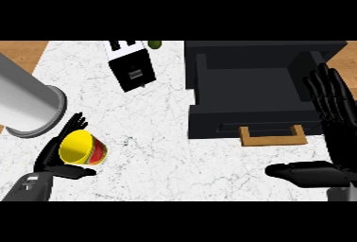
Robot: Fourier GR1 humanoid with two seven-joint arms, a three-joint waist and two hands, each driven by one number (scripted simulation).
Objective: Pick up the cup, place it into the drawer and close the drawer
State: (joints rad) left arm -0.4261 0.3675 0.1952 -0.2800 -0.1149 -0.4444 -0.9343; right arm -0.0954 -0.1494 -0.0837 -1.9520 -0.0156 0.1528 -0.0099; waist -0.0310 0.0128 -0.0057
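A cup (82, 148), yellow inside with a red and yellow outer wall, lies tilted at the lower left of the marble counter. My left hand (55, 156) sits around it, fingers behind and thumb below, curled on the cup. The black drawer (244, 85) stands pulled open at the upper right, its inside empty, with a wooden handle (273, 137) on its front. My right hand (331, 118) is open beside the drawer's right wall, fingers straight and pointing up, thumb out to the left near the lower right.
A large grey cylinder (24, 104) lies at the left edge, just above the cup. A black and white toaster-like box (131, 66) stands at the top middle, with a green object (155, 45) behind it. Wooden floor shows past the counter's corners.
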